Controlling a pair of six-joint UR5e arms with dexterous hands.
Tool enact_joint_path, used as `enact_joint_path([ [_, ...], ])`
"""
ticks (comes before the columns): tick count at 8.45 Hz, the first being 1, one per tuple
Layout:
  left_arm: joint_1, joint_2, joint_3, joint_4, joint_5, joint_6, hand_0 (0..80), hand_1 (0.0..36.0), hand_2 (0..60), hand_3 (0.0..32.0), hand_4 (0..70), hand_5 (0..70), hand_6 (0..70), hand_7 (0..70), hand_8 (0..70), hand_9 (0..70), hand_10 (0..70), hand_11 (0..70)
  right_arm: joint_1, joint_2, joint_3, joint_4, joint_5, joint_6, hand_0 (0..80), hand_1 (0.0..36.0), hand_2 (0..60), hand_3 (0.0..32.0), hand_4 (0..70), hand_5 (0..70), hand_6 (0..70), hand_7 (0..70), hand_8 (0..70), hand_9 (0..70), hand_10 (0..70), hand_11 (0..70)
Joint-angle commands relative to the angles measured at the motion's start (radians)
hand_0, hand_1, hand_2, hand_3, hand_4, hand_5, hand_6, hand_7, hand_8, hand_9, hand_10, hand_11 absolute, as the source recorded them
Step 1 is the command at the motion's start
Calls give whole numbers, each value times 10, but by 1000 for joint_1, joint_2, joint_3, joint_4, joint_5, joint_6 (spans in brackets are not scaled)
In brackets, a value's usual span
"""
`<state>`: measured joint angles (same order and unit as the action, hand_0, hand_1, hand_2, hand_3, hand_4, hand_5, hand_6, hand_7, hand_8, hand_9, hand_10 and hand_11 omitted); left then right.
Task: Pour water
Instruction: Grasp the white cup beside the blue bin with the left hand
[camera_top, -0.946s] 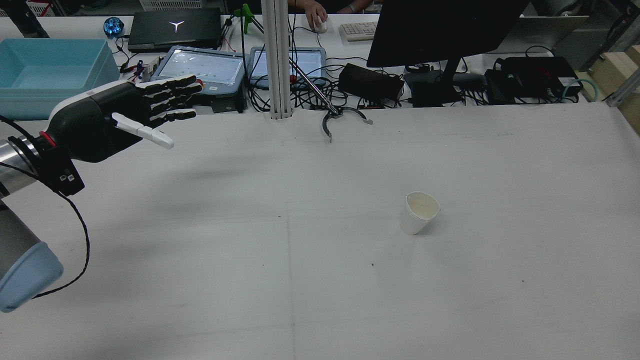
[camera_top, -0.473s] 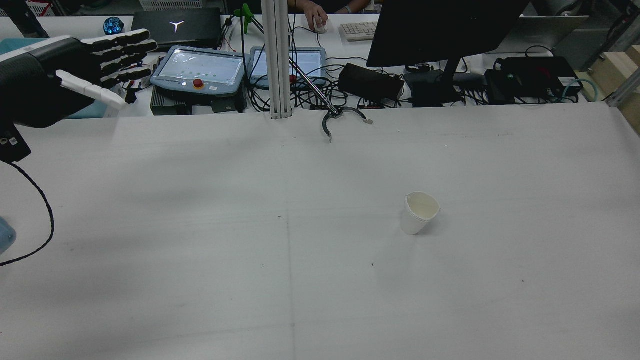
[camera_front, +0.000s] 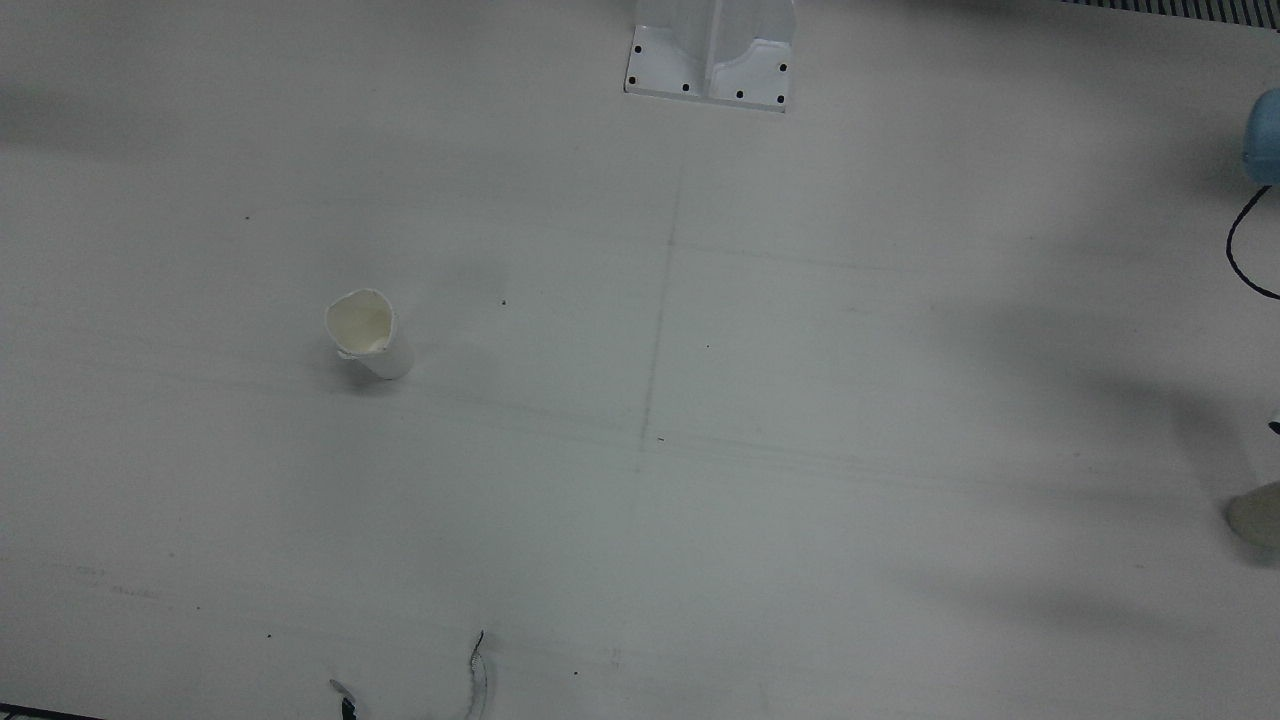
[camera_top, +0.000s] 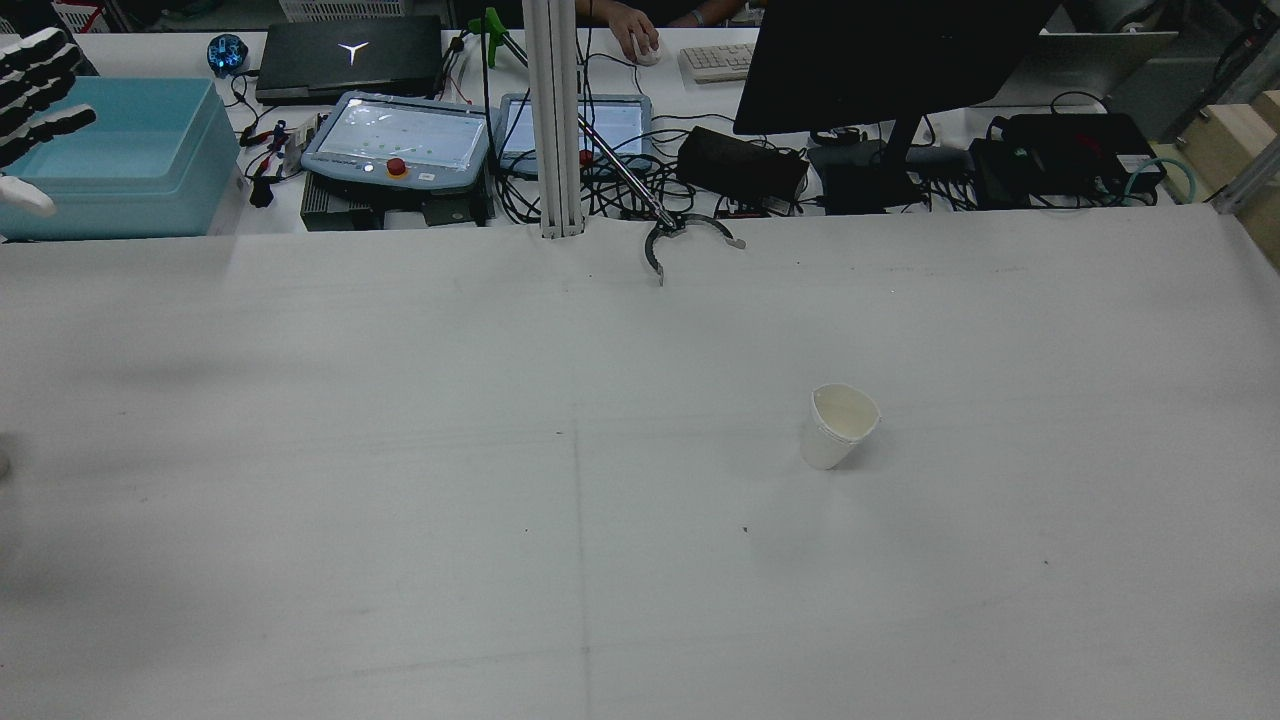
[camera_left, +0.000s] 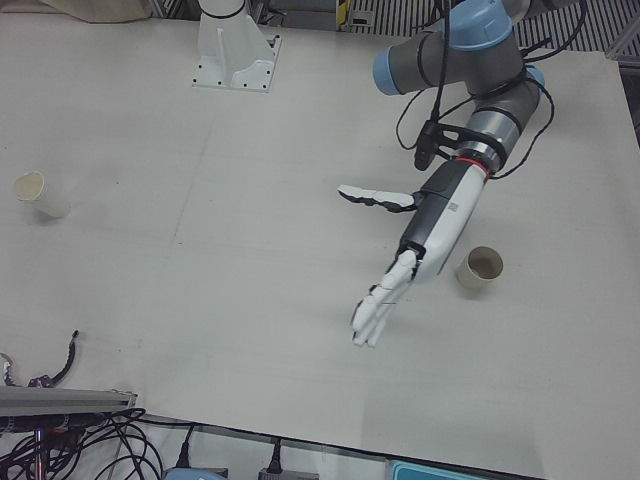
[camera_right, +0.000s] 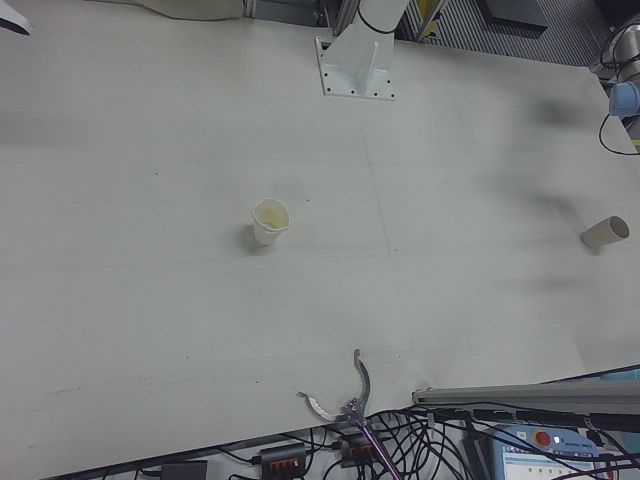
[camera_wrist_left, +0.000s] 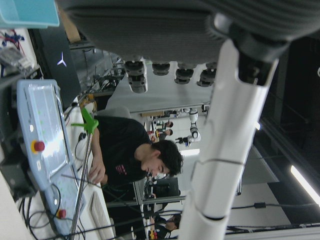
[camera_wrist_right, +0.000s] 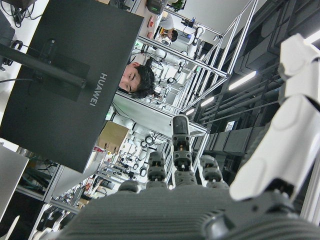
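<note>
White cup (camera_top: 840, 427); tan cup (camera_left: 479, 268); both upright

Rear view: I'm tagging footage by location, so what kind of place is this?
Most likely a robotics lab: teach pendants, a laptop and a monitor crowd the bench behind the white table, where a robot's left hand hovers.

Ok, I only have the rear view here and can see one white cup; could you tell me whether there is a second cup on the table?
Observer: Yes, a brownish paper cup sits on the robot's left half of the table, beside the left hand.
Operator: Thank you. Is that hand holding it?
Observer: No, the left hand is open, fingers stretched out, not closed around the cup.
Operator: And the right hand, please?
Observer: The right hand shows clearly only in its own camera, fingers spread, holding nothing.
</note>
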<state>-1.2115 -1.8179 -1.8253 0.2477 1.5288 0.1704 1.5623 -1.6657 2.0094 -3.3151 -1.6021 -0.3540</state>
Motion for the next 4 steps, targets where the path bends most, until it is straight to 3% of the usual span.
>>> enact_joint_path([
  [1, -28, 338, 10, -320, -183, 228, 669, 163, 0, 14, 75, 0, 25, 0, 22, 0, 46, 92, -30, -6, -56, 0, -1, -2, 430, 111, 236, 0, 40, 85, 325, 273, 147, 151, 0, 0],
  [2, -26, 341, 144, -435, -191, 224, 587, 122, 0, 14, 81, 0, 26, 0, 16, 0, 43, 84, -40, -3, -78, 0, -1, -3, 430, 111, 238, 0, 45, 86, 333, 287, 153, 161, 0, 0],
  [3, -28, 357, 185, -453, -184, 215, 563, 104, 0, 0, 127, 0, 47, 0, 15, 0, 46, 85, -45, 13, -83, 0, -1, -3, 433, 112, 239, 0, 51, 86, 334, 287, 152, 160, 0, 0],
  [4, -26, 443, 195, -500, -164, 219, 576, 104, 0, 0, 147, 0, 54, 0, 15, 0, 45, 84, -45, 26, -99, 2, 1, -3, 432, 112, 241, 0, 54, 87, 338, 288, 152, 162, 0, 0],
])
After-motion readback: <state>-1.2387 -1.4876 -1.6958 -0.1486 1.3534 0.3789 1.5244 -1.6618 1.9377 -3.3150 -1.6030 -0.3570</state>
